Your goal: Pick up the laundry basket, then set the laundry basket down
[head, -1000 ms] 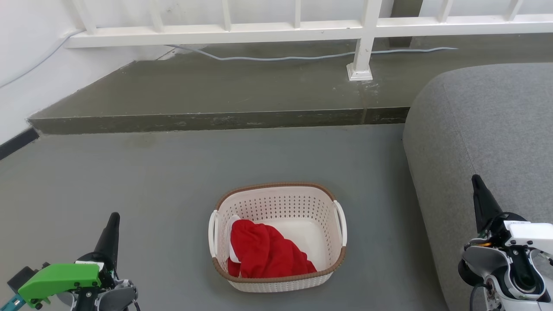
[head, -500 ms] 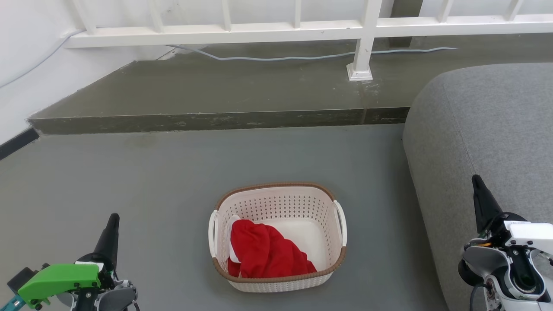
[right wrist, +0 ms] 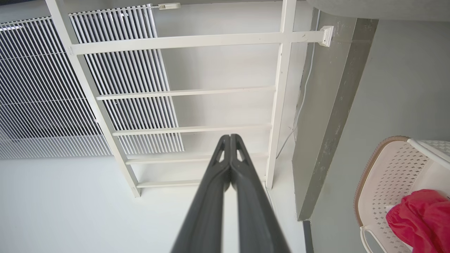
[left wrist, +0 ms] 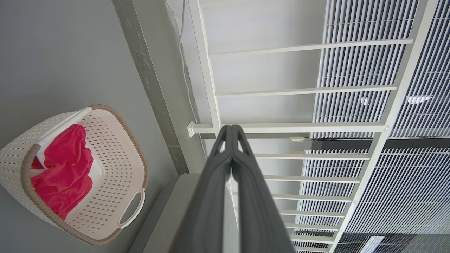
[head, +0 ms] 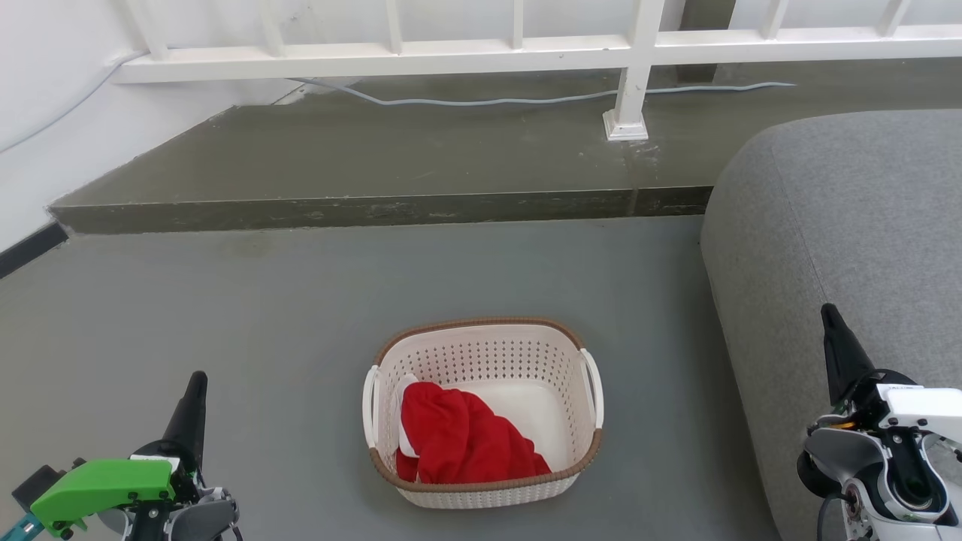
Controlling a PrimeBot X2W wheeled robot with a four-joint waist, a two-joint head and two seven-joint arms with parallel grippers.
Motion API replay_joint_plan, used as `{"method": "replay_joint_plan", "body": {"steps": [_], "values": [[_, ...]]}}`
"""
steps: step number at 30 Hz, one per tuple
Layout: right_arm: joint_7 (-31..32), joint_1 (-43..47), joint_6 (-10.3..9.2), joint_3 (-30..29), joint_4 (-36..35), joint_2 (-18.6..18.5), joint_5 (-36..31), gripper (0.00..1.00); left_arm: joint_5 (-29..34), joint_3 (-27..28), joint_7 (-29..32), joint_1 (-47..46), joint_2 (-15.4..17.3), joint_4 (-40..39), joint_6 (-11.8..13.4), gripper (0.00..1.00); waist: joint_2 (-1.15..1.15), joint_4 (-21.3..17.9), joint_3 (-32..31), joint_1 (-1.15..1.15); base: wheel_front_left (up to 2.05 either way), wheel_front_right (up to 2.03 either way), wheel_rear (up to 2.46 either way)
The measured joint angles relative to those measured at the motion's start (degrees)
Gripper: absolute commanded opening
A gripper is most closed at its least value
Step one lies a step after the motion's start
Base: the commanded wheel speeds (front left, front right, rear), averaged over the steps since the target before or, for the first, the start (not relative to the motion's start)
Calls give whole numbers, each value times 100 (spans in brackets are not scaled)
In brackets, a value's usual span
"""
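Note:
The laundry basket (head: 518, 353) stands on the grey floor in the middle of the head view, cream with perforated sides, a brown rim and white side handles. A red cloth (head: 462, 439) lies inside it. My left gripper (head: 197, 379) is shut and empty, well to the basket's left. My right gripper (head: 829, 312) is shut and empty, far to the basket's right, over the sofa. The basket (left wrist: 116, 165) sits at the lower left of the left wrist view, away from the left gripper (left wrist: 231, 128). In the right wrist view the basket (right wrist: 390, 168) is at the lower right, apart from the right gripper (right wrist: 230, 137).
A grey sofa (head: 849, 225) fills the right side, close to the basket. A raised concrete step (head: 376, 210) runs across behind the basket, with a white railing (head: 631, 68) and a cable (head: 526, 98) on it. A white wall (head: 45, 135) stands at left.

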Motion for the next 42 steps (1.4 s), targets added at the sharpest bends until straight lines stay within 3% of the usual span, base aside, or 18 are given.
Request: {"method": "replay_joint_plan", "body": {"steps": [42], "values": [[5, -2, 8, -15, -3, 4, 0, 0, 0, 33, 41, -3, -2, 13, -14, 0, 0, 0, 0, 0, 0, 0, 0]]}}
